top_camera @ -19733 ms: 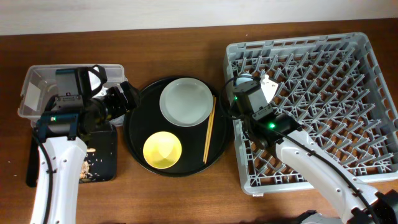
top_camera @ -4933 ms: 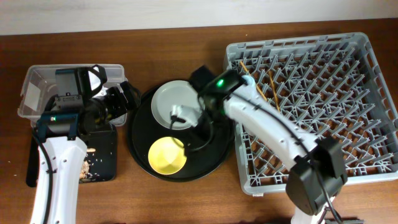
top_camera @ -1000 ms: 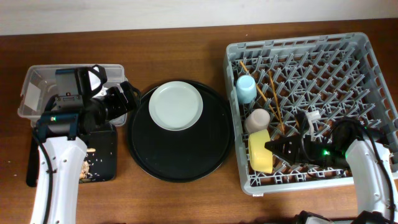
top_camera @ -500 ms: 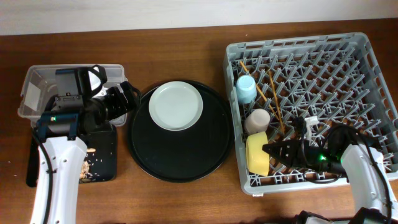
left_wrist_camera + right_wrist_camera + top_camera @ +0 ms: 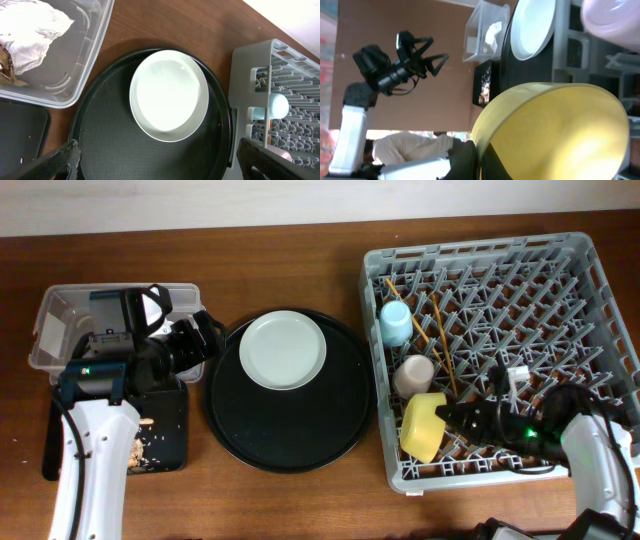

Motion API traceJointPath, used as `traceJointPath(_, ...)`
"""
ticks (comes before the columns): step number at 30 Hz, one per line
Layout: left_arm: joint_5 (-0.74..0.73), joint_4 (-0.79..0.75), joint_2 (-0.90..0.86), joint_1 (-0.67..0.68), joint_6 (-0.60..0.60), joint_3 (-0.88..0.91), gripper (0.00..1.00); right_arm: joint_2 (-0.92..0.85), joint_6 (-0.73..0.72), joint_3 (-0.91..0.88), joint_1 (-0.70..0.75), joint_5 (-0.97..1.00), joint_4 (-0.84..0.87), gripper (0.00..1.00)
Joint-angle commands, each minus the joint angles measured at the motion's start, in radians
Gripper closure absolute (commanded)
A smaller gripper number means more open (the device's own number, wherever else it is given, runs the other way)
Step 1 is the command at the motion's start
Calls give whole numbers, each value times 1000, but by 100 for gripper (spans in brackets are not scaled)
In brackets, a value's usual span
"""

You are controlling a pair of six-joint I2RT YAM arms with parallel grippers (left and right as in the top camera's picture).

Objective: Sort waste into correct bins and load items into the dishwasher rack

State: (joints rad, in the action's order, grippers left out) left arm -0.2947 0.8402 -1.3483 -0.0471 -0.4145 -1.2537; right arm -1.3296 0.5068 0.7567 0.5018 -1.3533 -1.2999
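Two fingers of the right gripper (image 5: pixel 447 416) pinch the small yellow bowl (image 5: pixel 421 426) at its rim. In the right wrist view one dark finger (image 5: pixel 466 159) lies on the outside, and the other on the inside. The bowl stands tilted on edge in the front-left corner of the dishwasher rack (image 5: pixel 480 248), glossy, its hollow facing the gripper.

The pink cup (image 5: pixel 413 375) is just behind it, touching or nearly so. The light blue cup (image 5: pixel 395 322) sits further back along the same left side. The chopsticks (image 5: pixel 440 340) lie slanted across the pegs beside the cups.

The pale round plate (image 5: pixel 284 351) sits on the large round black tray (image 5: pixel 300 435), toward its back-left.

The left gripper (image 5: pixel 157 152) hangs over that tray with its jaws spread wide, holding nothing.

The clear tub (image 5: pixel 55 315) holds the crumpled white napkin (image 5: pixel 30 27). A brown scrap at the tub's edge is probably the wrapper (image 5: pixel 5 62). The flat black tray (image 5: pixel 168 425) in front of the tub carries beige crumbs (image 5: pixel 135 455).
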Motion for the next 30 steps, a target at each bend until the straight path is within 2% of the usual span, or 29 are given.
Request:
traceJointPath(1,4,-1,2,-2,12,-4,1,-13,36,23,58,159,25,96)
traceJointPath(7,4,-1,2,-2,12,-4,1,-13,36,39,95,186,24,96)
traceJointPath(11,4,-1,2,-2,12,-4,1,-13,46,81,94,140,-36,96)
traceJointPath(16,4,-1,2,-2,12,-4,1,-13,185,122,94,50,-196,96)
traceJointPath(20,4,-1,2,-2,12,-4,1,-13,385,126,94,9,-397,96)
traceJointPath(25,4,-1,2,-2,12,-4,1,-12,387,126,77,6,-399,96)
traceJointPath(30,4,-1,2,-2,12,-4,1,-12,399,126,-26,-67,-399,96)
